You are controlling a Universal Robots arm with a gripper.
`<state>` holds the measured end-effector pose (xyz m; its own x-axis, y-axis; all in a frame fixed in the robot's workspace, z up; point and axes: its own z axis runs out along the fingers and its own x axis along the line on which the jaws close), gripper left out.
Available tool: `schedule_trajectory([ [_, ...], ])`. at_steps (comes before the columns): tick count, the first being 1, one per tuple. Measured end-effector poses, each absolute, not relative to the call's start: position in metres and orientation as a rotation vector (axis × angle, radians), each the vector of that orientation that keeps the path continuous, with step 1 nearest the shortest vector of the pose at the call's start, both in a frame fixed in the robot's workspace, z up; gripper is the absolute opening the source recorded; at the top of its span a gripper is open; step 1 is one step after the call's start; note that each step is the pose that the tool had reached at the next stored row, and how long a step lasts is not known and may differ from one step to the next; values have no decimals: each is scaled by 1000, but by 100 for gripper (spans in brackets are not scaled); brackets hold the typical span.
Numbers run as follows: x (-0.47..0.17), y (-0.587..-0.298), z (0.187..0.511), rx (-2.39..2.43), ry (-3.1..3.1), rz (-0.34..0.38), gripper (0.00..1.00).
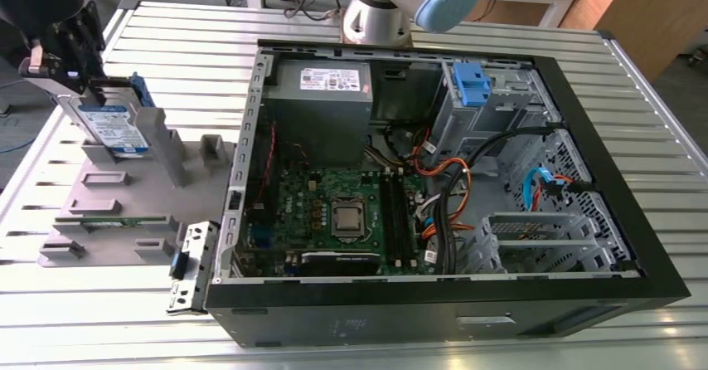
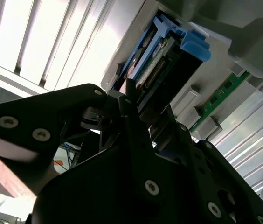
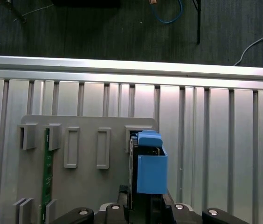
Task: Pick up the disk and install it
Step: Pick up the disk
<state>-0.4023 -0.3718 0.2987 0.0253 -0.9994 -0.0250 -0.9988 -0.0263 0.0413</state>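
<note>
At the far corner slot of the grey fixture (image 1: 122, 196), near the exterior view's left edge of the ribbed aluminium table (image 1: 99, 337), the disk (image 1: 114, 131) stands upright on its end with its label showing. The black gripper (image 1: 94, 96) reaches down from above, its jaws closed narrowly on the disk's upper end. In the second wrist view a finger (image 2: 132, 109) presses against the blue-railed drive. A green memory module (image 1: 111, 220) sits along the fixture's near edge, beside the open computer case (image 1: 443, 304).

A robotics lab or workshop: a slotted aluminium bench (image 1: 199, 30) carries an opened computer case (image 1: 366, 324) and a grey parts fixture (image 1: 122, 192). A robot arm (image 1: 382, 13) stands behind it, and loose cables (image 3: 168, 22) lie on the floor.
</note>
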Motion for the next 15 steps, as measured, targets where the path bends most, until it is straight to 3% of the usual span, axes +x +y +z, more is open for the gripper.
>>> schedule_trajectory([
  [7,-402,-372,299,2241,-2184,-73,36],
  [9,-402,-372,299,2241,-2183,-73,37],
  [10,-402,-372,299,2241,-2184,-73,44],
  [15,-402,-371,299,2241,-2183,-73,44],
])
